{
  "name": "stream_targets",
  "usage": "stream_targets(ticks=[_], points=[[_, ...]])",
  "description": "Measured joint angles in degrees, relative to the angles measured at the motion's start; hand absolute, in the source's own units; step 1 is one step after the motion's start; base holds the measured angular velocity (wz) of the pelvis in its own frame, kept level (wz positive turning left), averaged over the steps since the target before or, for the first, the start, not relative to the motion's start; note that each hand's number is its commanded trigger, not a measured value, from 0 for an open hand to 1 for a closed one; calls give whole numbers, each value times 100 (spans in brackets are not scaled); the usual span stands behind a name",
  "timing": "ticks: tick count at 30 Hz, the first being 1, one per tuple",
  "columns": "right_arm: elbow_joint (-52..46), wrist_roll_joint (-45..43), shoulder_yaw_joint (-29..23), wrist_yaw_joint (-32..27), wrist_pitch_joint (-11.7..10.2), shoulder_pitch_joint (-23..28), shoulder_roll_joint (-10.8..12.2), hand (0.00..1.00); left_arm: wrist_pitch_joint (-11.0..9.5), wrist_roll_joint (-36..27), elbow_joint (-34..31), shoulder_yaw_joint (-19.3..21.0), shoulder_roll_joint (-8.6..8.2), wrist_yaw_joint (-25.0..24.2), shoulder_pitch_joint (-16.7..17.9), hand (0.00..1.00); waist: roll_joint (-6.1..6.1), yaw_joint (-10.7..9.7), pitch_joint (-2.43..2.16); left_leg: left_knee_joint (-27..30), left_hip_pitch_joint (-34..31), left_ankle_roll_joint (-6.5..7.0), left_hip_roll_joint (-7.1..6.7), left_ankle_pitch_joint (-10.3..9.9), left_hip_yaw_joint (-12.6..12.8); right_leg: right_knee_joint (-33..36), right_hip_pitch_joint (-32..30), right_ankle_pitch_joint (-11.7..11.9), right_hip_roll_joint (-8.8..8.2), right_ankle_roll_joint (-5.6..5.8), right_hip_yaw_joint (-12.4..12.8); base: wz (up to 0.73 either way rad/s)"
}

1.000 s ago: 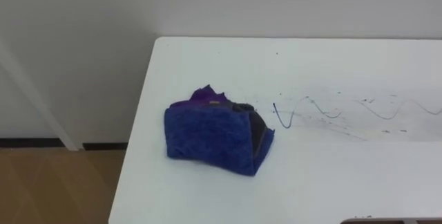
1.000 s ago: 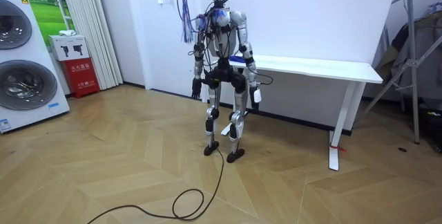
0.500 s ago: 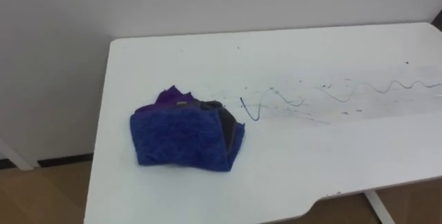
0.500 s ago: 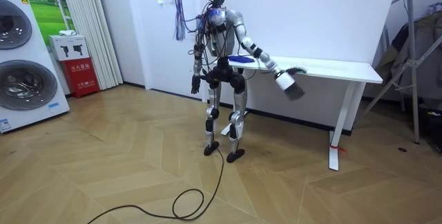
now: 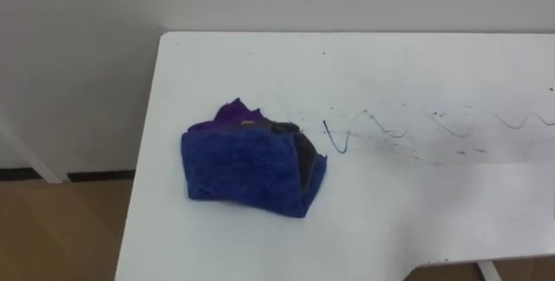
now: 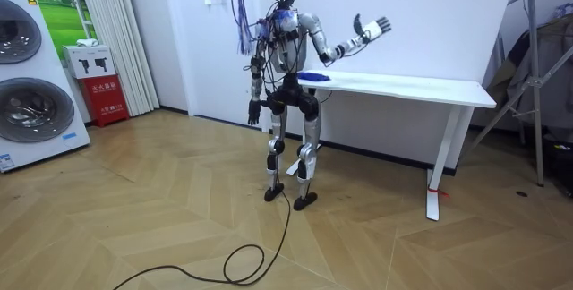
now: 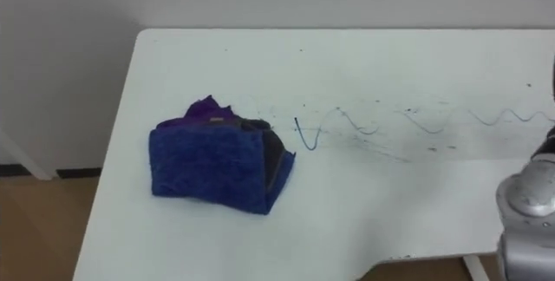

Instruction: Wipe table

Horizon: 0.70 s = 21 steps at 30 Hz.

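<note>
A folded blue cloth (image 5: 251,170) is laid near the tabletop's (image 5: 416,216) left edge; pen squiggles (image 5: 395,133) are drawn rightward from it, with bare room nearer. In the room view the right hand (image 6: 372,29) is raised above the tabletop, spread wide and empty; the left hand (image 6: 254,111) is hung low, its state not to be told.

Blue cloth (image 5: 247,170), purple and dark grey folds; white table (image 5: 408,212), dark wavy pen marks (image 5: 408,129).

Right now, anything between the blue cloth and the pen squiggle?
Nothing: left eye view shows only a narrow strip of bare table between blue cloth and pen squiggle.
</note>
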Motion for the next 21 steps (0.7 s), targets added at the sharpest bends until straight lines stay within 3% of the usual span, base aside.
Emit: stream_targets(ticks=[5, 7, 12, 18, 21], points=[[-683, -922, 823, 218, -46, -272, -3, 0, -92, 47, 102, -203, 27, 8, -42, 0, 39, 165, 8, -8, -59, 0, -10, 0, -130, -20, 30, 0, -16, 0, -140, 12], [-872, -1413, 1399, 516, -122, -326, -3, 0, -121, 42, 87, -434, 37, -1, -62, 0, 34, 284, 3, -1, -60, -1, -10, 1, -141, -110, 51, 0, -8, 0, -159, 2], [-875, -2277, 2478, 1376, -94, -339, -1, 0, -134, 73, 63, -560, 51, -177, -222, 0, 0, 545, -15, 4, -96, -10, -9, 6, -298, -188, 121, 0, -10, 0, -345, 15], [-366, -2617, 3514, 2355, -102, -340, 12, 0, -187, 91, 112, -836, 79, -302, -446, 0, 3, 859, 2, 2, -98, -14, -18, 9, -382, -199, 189, 0, -26, 0, -471, 15], [233, -2861, 3799, 2635, -36, -328, 67, 0, -185, 93, 90, -960, 82, -302, -484, 0, 22, 881, 15, 6, -154, -14, -40, 9, -467, -219, 186, 0, -41, 0, -487, 10]])
